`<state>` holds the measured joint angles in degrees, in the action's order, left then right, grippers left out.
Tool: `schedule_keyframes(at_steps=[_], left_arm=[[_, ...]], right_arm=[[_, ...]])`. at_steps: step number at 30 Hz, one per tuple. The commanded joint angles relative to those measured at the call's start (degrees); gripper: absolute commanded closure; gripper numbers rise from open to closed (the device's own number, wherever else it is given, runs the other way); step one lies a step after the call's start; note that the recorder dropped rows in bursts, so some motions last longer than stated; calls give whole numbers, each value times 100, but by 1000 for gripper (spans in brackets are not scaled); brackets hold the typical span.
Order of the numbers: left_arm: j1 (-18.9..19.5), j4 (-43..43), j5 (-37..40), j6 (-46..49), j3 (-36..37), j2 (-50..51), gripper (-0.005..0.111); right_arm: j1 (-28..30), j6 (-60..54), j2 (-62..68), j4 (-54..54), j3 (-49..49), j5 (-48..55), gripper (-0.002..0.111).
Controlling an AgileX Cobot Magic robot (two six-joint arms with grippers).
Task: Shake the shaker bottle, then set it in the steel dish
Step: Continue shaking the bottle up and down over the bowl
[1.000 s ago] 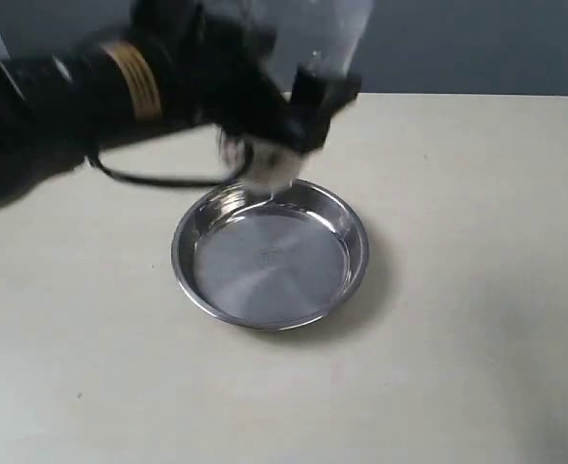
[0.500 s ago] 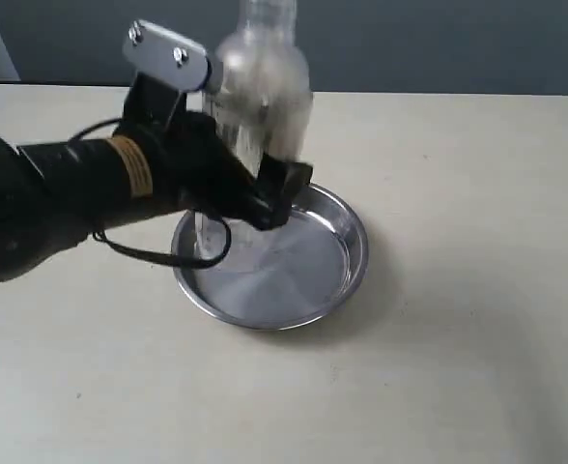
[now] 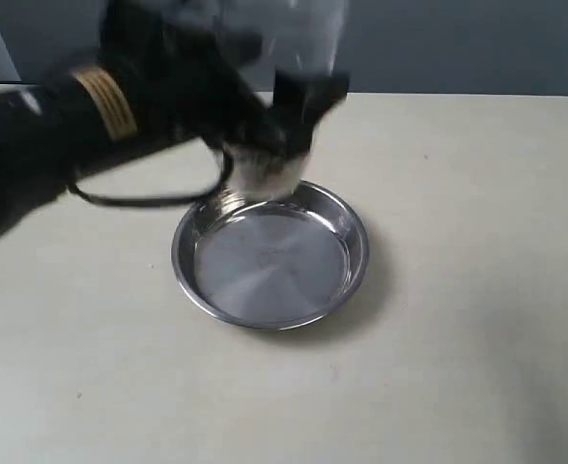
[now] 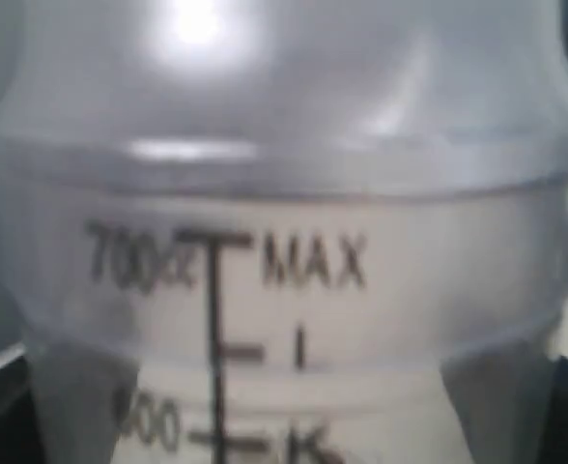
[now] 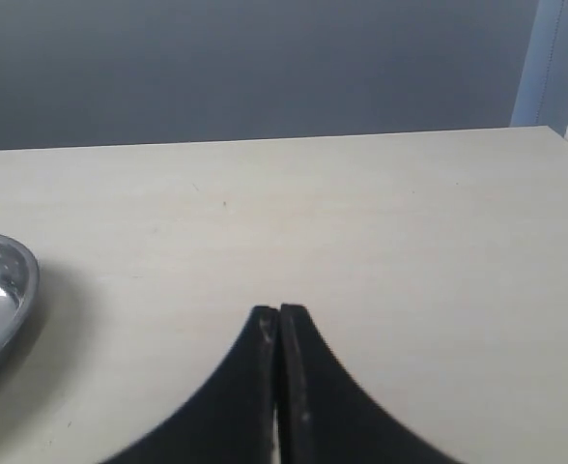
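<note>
Left gripper [image 3: 279, 121] clamped on bottle [image 3: 263, 166], both motion-blurred, bottle raised over far rim of dish [image 3: 177, 259]. Bottle scale reads 700, MAX. Right gripper [image 5: 279, 324] pinched together, empty, over table [image 3: 458, 242] beside dish.

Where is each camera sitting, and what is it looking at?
Exterior view: off the arms, raised, looking down on the table and steel dish; the left arm and left gripper show, blurred, holding the shaker bottle near the dish's rim.
Left wrist view: on the left wrist, right against the bottle; its printed marks fill the picture; only dark slivers of the gripper show.
Right wrist view: on the right wrist, low, looking across the table to a grey wall; the right gripper, shut, shows.
Shared: exterior and right wrist views both see the dish.
</note>
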<state>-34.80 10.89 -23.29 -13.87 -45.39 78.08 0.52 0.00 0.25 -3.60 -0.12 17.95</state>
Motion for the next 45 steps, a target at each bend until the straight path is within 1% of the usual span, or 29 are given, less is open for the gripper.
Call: schedule_keyframes(at_steps=[1, 2, 3, 5, 6, 8, 10, 11, 12, 14, 15, 16, 18, 20, 21, 22, 23, 26, 28, 30, 32, 33, 34, 36, 38, 40, 42, 43, 45], left_arm=[[126, -269, 44, -78, 476, 832, 106], [123, -338, -141, -164, 525, 988, 106], [74, -157, -365, -342, 493, 976, 106], [-49, 486, -698, -412, 204, 582, 106], [-101, 749, -576, -376, -60, 294, 106], [-116, 831, 87, -280, -485, -45, 106], [-89, 755, 773, -267, -329, 103, 106], [-77, 723, 864, -267, -139, 270, 106], [-77, 567, 772, -298, 118, 506, 106], [-77, 287, 131, -303, 443, 776, 106], [-91, 331, -250, -312, 470, 773, 106], [-91, 451, -623, -312, 395, 624, 106], [-91, 629, -784, -141, -79, 192, 106], [-76, 514, -26, 91, -570, -176, 106], [-76, 241, 361, 91, -588, -143, 106], [-76, 175, 791, 91, -438, 45, 106], [-76, 151, 965, 91, -179, 365, 106], [-76, -383, 636, 57, 300, 1179, 106], [-193, -194, 571, -41, 63, 1019, 106], [-312, 443, 581, -41, -513, 447, 106], [-302, 687, 898, -41, -1229, 5, 106], [-277, 634, 1154, -41, -1361, -13, 106], [-201, 573, 1492, -41, -1348, 25, 106], [-38, 393, 2018, -54, -989, 399, 106], [72, -136, 1695, -70, -492, 862, 106], [-23, -237, 1154, -70, -335, 909, 106], [-189, 35, 623, -70, -501, 607, 106], [-263, 209, 364, -57, -747, 352, 106], [-286, 429, 450, -36, -1100, 66, 106]], right_arm=[[-1, 0, -25, 10, 12, -48, 109], [-1, 0, -25, 10, 12, -48, 109], [-1, 0, -25, 10, 12, -48, 109], [-1, 0, -25, 10, 12, -48, 109], [-1, 0, -25, 10, 12, -48, 109], [-1, 0, -25, 10, 12, -48, 109], [-1, 0, -25, 10, 12, -48, 109], [-1, 0, -25, 10, 12, -48, 109], [-1, 0, -25, 10, 12, -48, 109], [-1, 0, -25, 10, 12, -48, 109], [-1, 0, -25, 10, 12, -48, 109], [-1, 0, -25, 10, 12, -48, 109], [-1, 0, -25, 10, 12, -48, 109], [-1, 0, -25, 10, 12, -48, 109], [-1, 0, -25, 10, 12, -48, 109], [-1, 0, -25, 10, 12, -48, 109], [-1, 0, -25, 10, 12, -48, 109], [-1, 0, -25, 10, 12, -48, 109], [-1, 0, -25, 10, 12, -48, 109], [-1, 0, -25, 10, 12, -48, 109], [-1, 0, -25, 10, 12, -48, 109], [-1, 0, -25, 10, 12, -48, 109], [-1, 0, -25, 10, 12, -48, 109], [-1, 0, -25, 10, 12, -48, 109], [-1, 0, -25, 10, 12, -48, 109], [-1, 0, -25, 10, 12, -48, 109], [-1, 0, -25, 10, 12, -48, 109], [-1, 0, -25, 10, 12, -48, 109], [-1, 0, -25, 10, 12, -48, 109]])
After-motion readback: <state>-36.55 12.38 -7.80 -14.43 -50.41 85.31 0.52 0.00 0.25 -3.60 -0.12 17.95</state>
